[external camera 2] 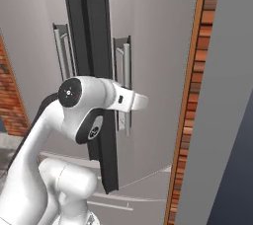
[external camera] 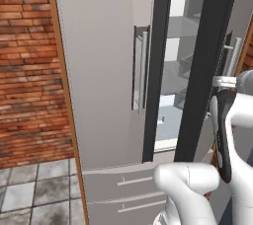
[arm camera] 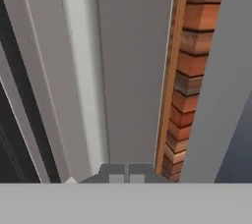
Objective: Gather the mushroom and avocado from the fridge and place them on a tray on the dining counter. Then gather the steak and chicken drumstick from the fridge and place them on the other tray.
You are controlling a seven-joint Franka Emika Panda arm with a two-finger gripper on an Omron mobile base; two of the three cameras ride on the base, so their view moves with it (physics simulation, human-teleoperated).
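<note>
Fridge: tall grey French-door unit directly ahead of the base. In the left base view its left door panel fills the centre, and the drawers lie below at 6 o'clock.
Door state: in the left base view the interior shelves show between the dark centre strip and a second dark edge at 3 o'clock, so the right door is judged partly open. How far it is swung cannot be told.
Handles: the left handle is untouched. In the right base view the right handle stands just beyond the wrist.
Gripper: fingers clenched together at 6 o'clock of the hand view, with nothing visible between them. It sits beside the right door's handle; contact cannot be confirmed.
Food items: none can be made out on the visible shelves; too faint to tell.
Surroundings: brick wall at 9 o'clock of the fridge, tiled floor at 7 o'clock.
Progress: judged at the opening stage. No item is in the gripper.
Remaining: finish opening, carry mushroom and avocado to one tray, then steak and drumstick to the other.
</note>
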